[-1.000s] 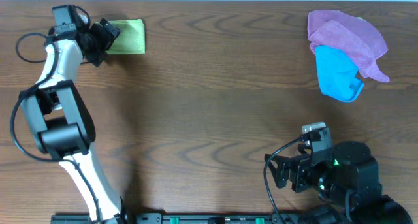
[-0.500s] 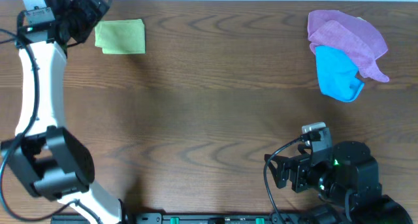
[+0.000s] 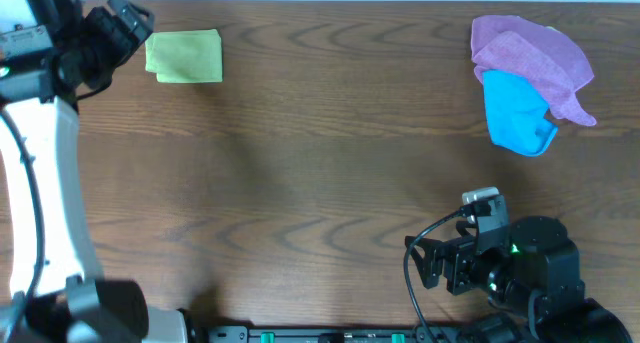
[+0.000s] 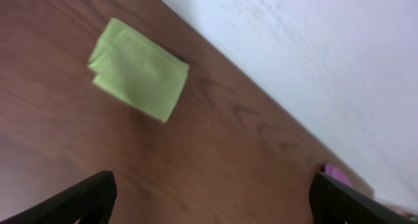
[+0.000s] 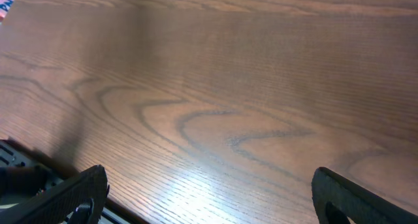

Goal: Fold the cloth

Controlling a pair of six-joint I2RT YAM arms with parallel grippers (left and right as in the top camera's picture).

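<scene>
At the near edge of the table (image 3: 320,183), the right gripper (image 3: 432,264) sits raised near its base. Its wrist view shows only two dark fingertips (image 5: 68,196) cut off at the bottom corners, set wide apart with bare wood between them. Further away on the left, much of the left arm runs out of the overhead picture. The left gripper (image 3: 120,31) hangs above the far left corner. Its wrist view is blurred and shows only the tips of the fingers (image 4: 88,196), spread wide and holding nothing. The cloth (image 3: 185,56) lies just to the right of this gripper, apart from it. It rests flat on the wood as a folded rectangle near the far edge. At the far right, well apart, the purple cloth (image 3: 530,55) partly covers the blue cloth (image 3: 515,115).
</scene>
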